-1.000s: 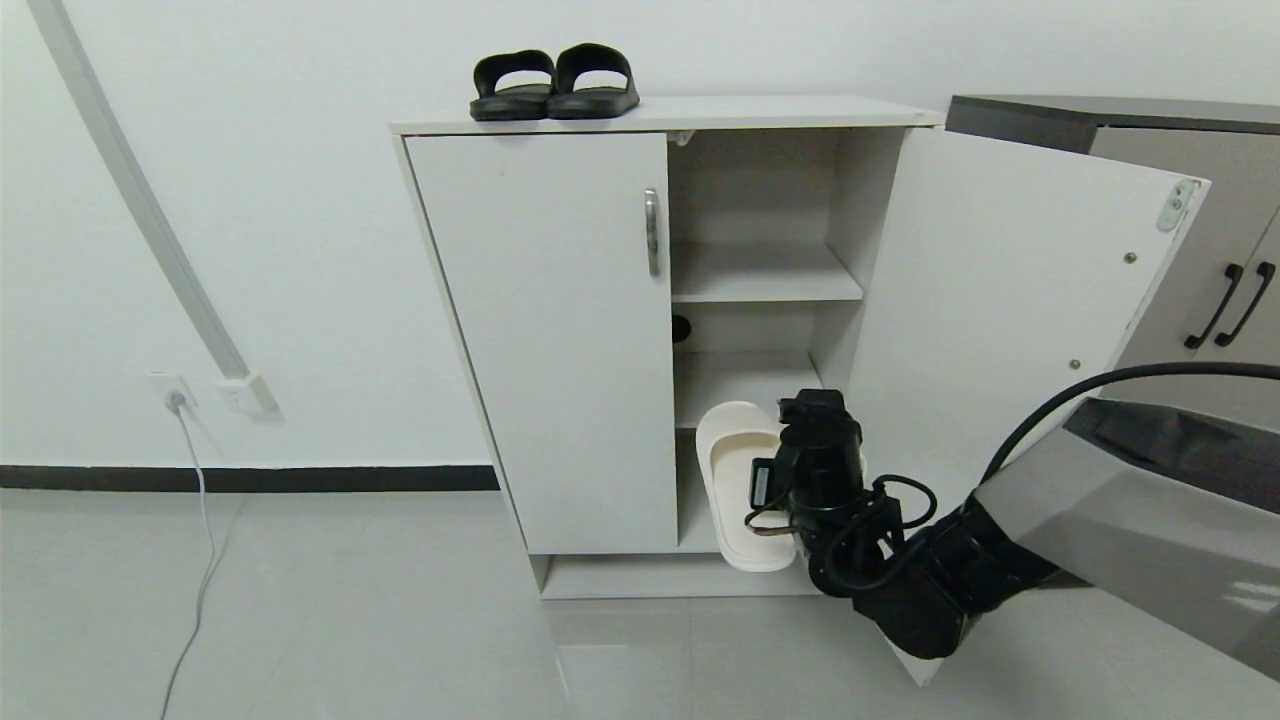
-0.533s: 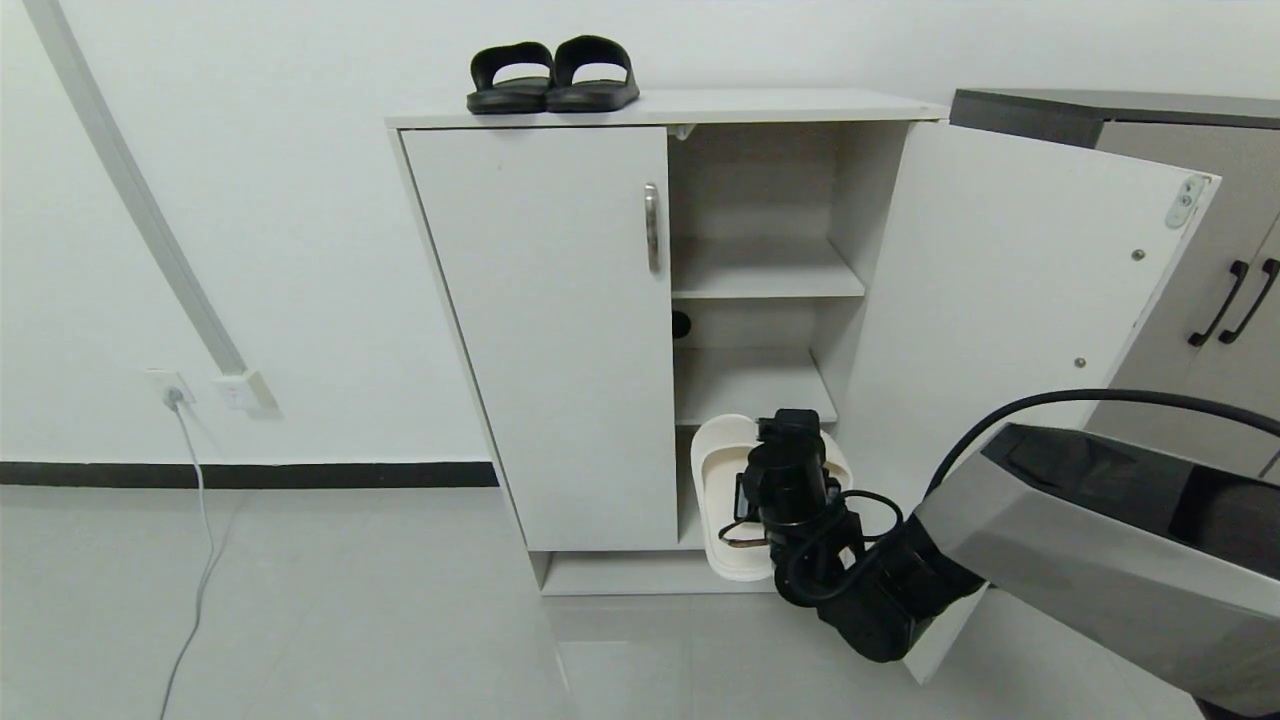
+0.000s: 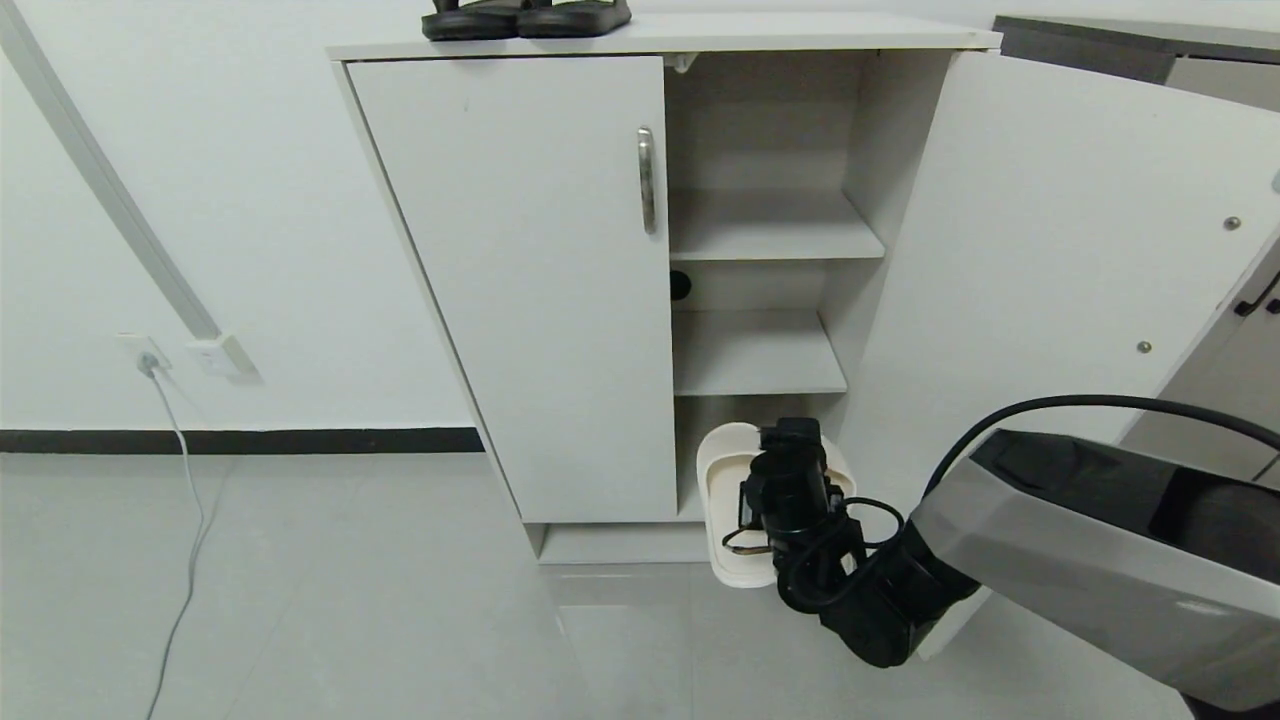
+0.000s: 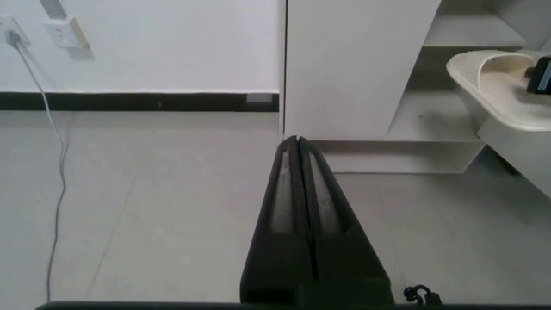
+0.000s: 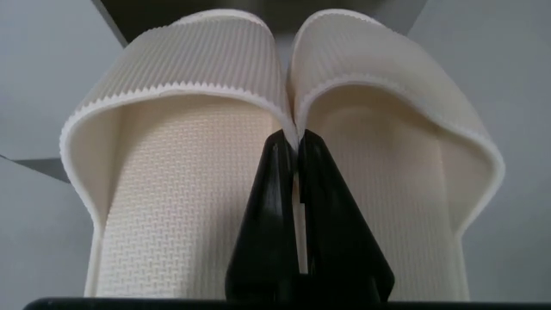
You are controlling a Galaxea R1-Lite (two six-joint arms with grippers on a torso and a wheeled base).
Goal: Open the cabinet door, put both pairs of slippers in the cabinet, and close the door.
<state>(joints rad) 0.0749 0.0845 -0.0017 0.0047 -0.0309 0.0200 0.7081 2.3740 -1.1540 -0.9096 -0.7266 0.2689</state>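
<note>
head camera has drawn nearer the cabinet [image 3: 560, 300], and the right claw [image 5: 297, 145] sits lower. it pinches two white slippers [image 3: 725, 480] by their inner edges at the open bottom shelf. two black slippers [image 3: 525, 15] lie on top. left claw [image 4: 298, 151] is pressed together above the floor [image 4: 155, 215].

Readable text: none in any view.
cabinet [image 3: 520, 300]: plain white door and panels, no lettering or label.
cream slippers [image 5: 189, 172]: ribbed strap and patterned footbed, no legible mark.
black slippers [image 3: 570, 18]: no mark can be made out.
wall socket [image 3: 212, 355]: too small to tell any print.
</note>
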